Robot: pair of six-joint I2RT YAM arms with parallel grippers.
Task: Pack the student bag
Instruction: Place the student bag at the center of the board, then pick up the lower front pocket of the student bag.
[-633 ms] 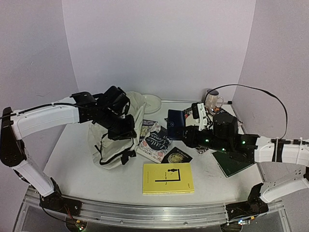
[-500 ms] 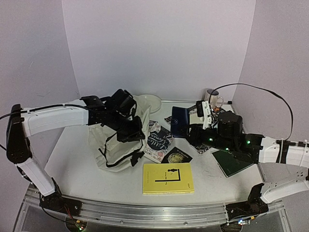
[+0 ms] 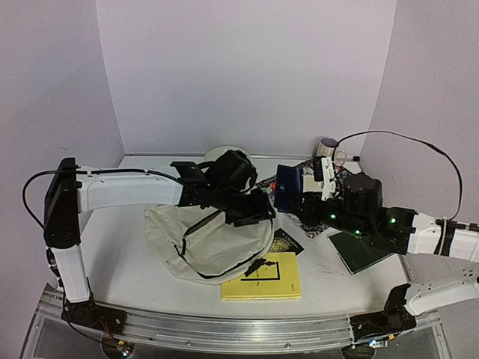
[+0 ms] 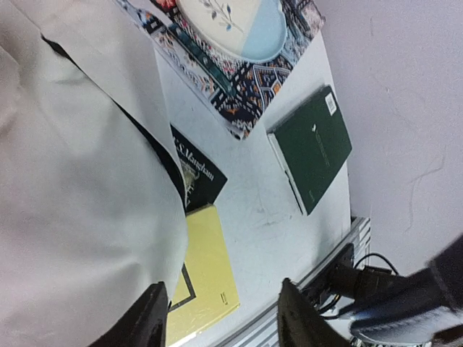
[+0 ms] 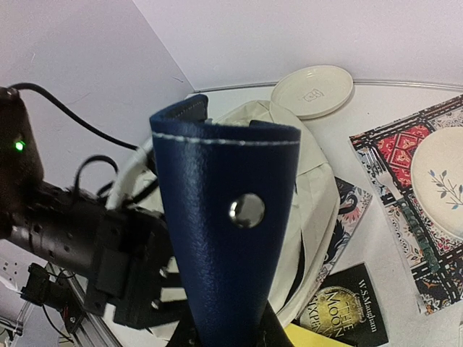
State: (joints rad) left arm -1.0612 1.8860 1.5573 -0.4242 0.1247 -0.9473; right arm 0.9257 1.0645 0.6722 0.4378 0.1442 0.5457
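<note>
The cream student bag (image 3: 213,247) lies flat on the table's middle-left, and its fabric fills the left of the left wrist view (image 4: 72,181). My left gripper (image 3: 253,208) hovers over the bag's right edge; its jaws (image 4: 224,322) stand open with nothing between them, and the left finger is beside the fabric. My right gripper (image 3: 298,198) is shut on a dark blue leather case (image 5: 224,217) with a metal snap. It holds the case upright just right of the bag (image 5: 318,181).
A yellow book (image 3: 262,277) lies in front of the bag, with a black book (image 3: 283,241) beside it and a green book (image 3: 359,253) at the right. A patterned placemat carrying a plate (image 4: 231,29), a mug (image 3: 329,146) and a white plate (image 5: 311,90) sit at the back.
My left arm swung right, pulling the bag down flat toward the centre and over the patterned book, then opened and let go. The right arm moved the blue case slightly to the right.
</note>
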